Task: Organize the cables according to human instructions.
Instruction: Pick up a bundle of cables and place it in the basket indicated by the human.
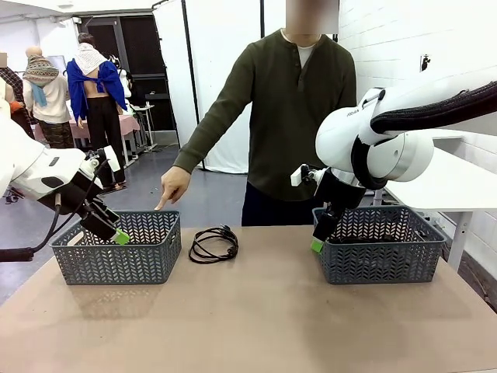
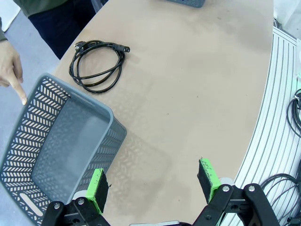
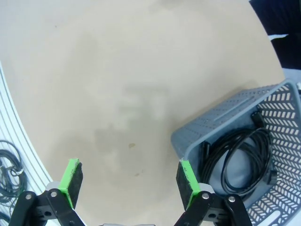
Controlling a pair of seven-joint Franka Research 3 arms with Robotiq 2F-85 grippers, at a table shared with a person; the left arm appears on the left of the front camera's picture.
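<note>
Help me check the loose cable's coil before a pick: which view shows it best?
The left wrist view: the cable lies unobstructed on the table, loops and both plugs clear from above. The front view shows it smaller and flattened between the baskets. The right wrist view shows another cable, in a basket.

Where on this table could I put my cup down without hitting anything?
The whole near stretch of the table in front of both baskets is bare. Between the coiled cable and the right basket is another free patch. It is tighter around the left basket, where the person's hand points and the left gripper hangs.
</note>
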